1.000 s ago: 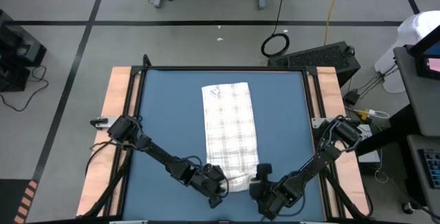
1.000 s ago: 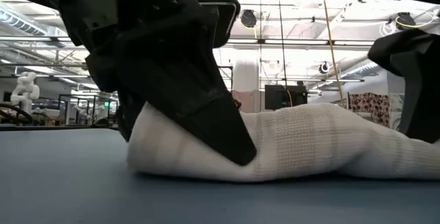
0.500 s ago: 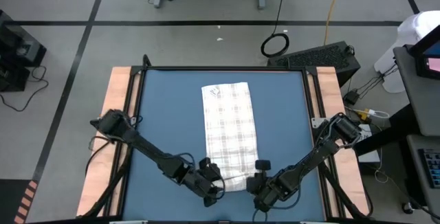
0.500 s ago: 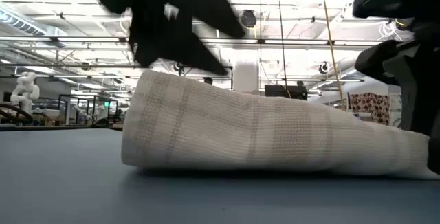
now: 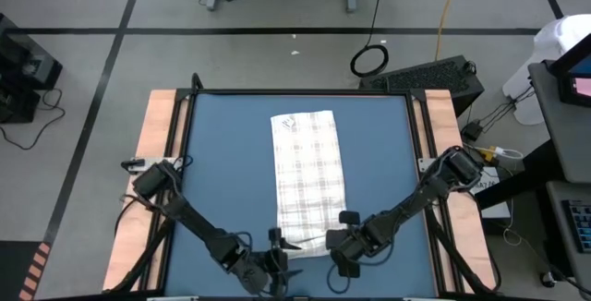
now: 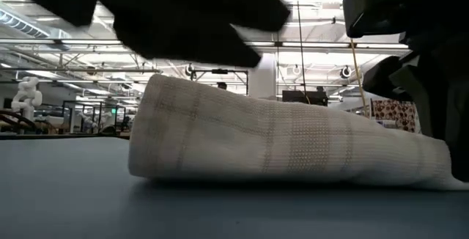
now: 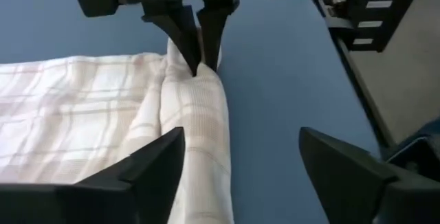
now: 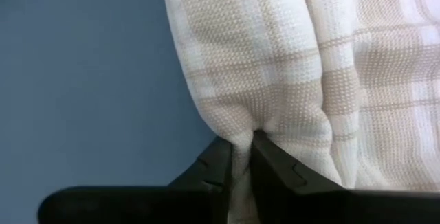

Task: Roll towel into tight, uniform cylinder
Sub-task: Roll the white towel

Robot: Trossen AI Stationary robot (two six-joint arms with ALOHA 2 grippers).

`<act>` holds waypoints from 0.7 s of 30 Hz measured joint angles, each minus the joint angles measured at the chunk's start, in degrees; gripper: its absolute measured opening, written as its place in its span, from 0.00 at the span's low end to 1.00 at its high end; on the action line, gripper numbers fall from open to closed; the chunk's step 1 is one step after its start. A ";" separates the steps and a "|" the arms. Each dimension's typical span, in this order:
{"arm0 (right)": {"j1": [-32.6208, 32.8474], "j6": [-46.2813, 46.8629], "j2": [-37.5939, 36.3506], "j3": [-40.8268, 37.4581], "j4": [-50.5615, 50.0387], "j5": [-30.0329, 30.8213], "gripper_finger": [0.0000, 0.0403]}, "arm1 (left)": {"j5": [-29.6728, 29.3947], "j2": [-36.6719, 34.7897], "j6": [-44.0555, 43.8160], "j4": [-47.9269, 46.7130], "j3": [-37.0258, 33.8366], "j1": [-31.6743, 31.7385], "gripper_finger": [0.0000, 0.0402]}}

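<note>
Right gripper is now pinched on the towel at the roll's right end, where a second ago it stood apart. Left gripper has been let go and pulled back off the left end, jaws wide, nothing held. Roll lies at the mat's near edge, rest still flat. Judged: regrip handoff, rolling barely begun.
</note>
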 joint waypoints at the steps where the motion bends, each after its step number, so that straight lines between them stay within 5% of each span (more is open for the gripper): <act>1: -0.26 -0.06 -0.24 -0.04 0.02 -0.39 0.09 | -0.51 0.93 0.17 0.45 0.02 -0.05 0.75; 11: -0.76 -0.66 -1.22 -0.07 -0.03 -1.19 0.09 | -0.69 5.40 -0.38 1.90 0.05 0.01 0.75; 21: -0.76 -0.67 -2.20 -0.17 -0.04 -1.00 0.09 | 1.35 5.31 -9.16 -5.98 0.08 2.03 0.37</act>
